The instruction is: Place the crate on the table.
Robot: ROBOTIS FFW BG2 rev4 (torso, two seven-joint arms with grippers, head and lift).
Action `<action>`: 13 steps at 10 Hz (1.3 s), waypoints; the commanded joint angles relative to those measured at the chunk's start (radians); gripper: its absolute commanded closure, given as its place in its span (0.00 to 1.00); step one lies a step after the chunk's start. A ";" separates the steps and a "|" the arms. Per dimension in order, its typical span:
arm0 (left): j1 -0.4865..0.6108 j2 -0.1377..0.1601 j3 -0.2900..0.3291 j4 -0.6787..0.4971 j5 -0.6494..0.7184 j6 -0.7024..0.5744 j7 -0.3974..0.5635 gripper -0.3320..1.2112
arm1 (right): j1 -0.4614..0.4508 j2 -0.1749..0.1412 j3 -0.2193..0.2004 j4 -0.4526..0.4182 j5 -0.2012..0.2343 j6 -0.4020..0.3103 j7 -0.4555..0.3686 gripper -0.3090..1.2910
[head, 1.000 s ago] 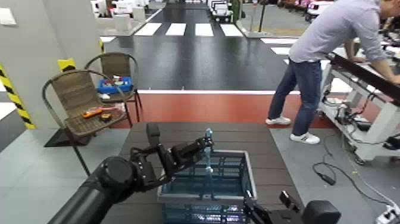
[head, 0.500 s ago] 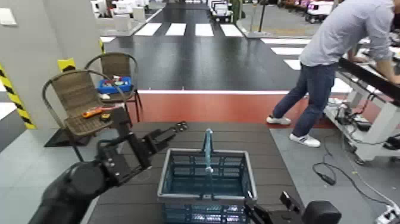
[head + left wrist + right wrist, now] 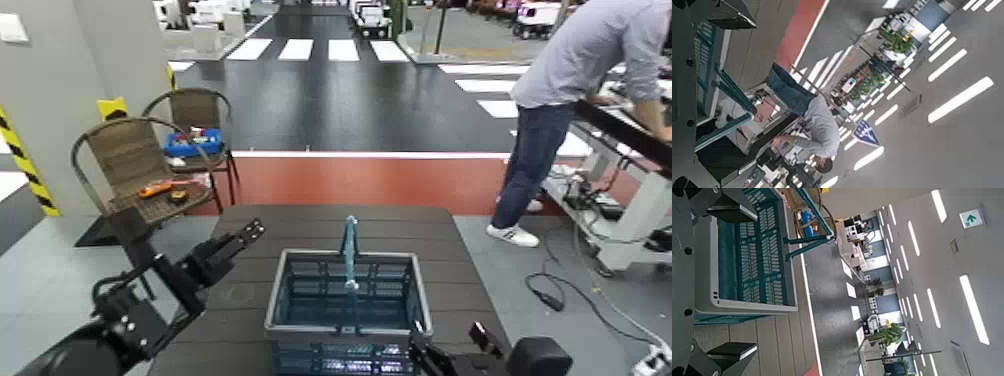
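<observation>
The crate [image 3: 346, 300] is teal-blue with a grey rim and an upright handle [image 3: 348, 250]. It stands on the dark brown slatted table [image 3: 300, 222], near its front edge. My left gripper [image 3: 247, 236] is open and empty. It hangs over the table's left part, apart from the crate. My right gripper [image 3: 438, 352] is open and low by the crate's front right corner. The right wrist view shows the crate [image 3: 746, 258] between and beyond its spread fingers [image 3: 727, 354], not gripped. The left wrist view shows the crate's edge [image 3: 707, 47].
Two wicker chairs [image 3: 135, 165] holding tools and a blue box stand to the left of the table. A person [image 3: 570, 90] leans over a white-framed workbench [image 3: 625, 160] at the right. Cables [image 3: 560, 290] lie on the floor there.
My left gripper has let go of the crate's handle and drawn back to the left and downward. The crate stays on the table. The person has stepped to the right.
</observation>
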 commanded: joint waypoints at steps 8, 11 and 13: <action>0.428 -0.038 -0.031 -0.081 -0.472 -0.673 0.076 0.28 | 0.012 0.001 -0.015 0.001 -0.008 -0.021 0.007 0.29; 0.479 -0.087 -0.017 -0.105 -0.667 -0.757 0.136 0.29 | 0.014 -0.002 -0.017 0.003 -0.008 -0.026 0.007 0.29; 0.500 -0.104 0.000 -0.124 -0.735 -0.768 0.160 0.29 | 0.015 -0.002 -0.019 0.003 -0.008 -0.026 0.007 0.29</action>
